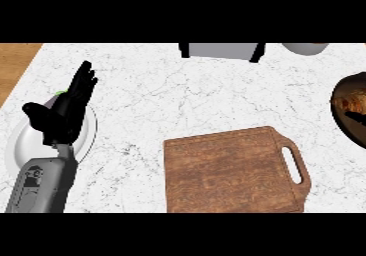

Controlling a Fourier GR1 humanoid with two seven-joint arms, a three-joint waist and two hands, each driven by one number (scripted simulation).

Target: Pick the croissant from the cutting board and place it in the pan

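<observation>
Seemingly your light, flaky croissant [353, 102] lies in the pan [347, 132] at the right, so take it only across its thick middle, while your left hand [66, 112] holds its fingers [84, 80] straight and empty.

A white marble counter [178, 100] with grey veins fills most of the frame. Brown wood [12, 65] shows at the upper left. A grey box [221, 50] with black sides sits top centre, and a pale round thing [305, 48] sits upper right.
</observation>
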